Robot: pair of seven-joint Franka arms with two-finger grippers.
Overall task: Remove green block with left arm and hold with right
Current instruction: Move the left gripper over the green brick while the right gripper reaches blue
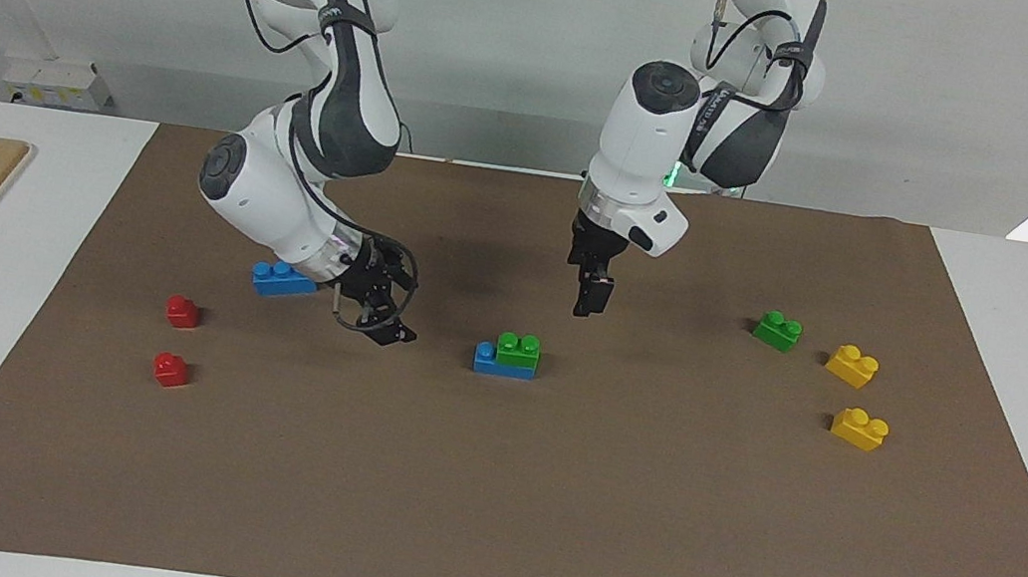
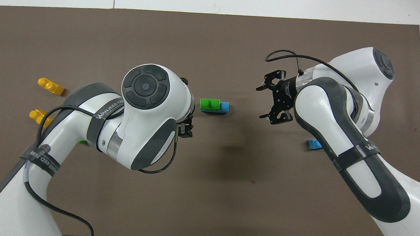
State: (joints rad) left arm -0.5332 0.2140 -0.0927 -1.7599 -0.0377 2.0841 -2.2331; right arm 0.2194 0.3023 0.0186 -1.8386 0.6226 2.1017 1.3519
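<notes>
Brown matte paper (image 1: 483, 506) covers a white table. Near its middle, a glossy green block (image 1: 519, 349) with two round studs sits pressed onto a longer blue brick (image 1: 492, 361). Above and just beside this stack hangs the left gripper (image 1: 591, 301), fully open and empty. Toward the right arm's end, the right gripper (image 1: 382, 318) hovers low, fingers spread, holding nothing. A second blue brick (image 1: 279, 279) is partly hidden by that arm.
</notes>
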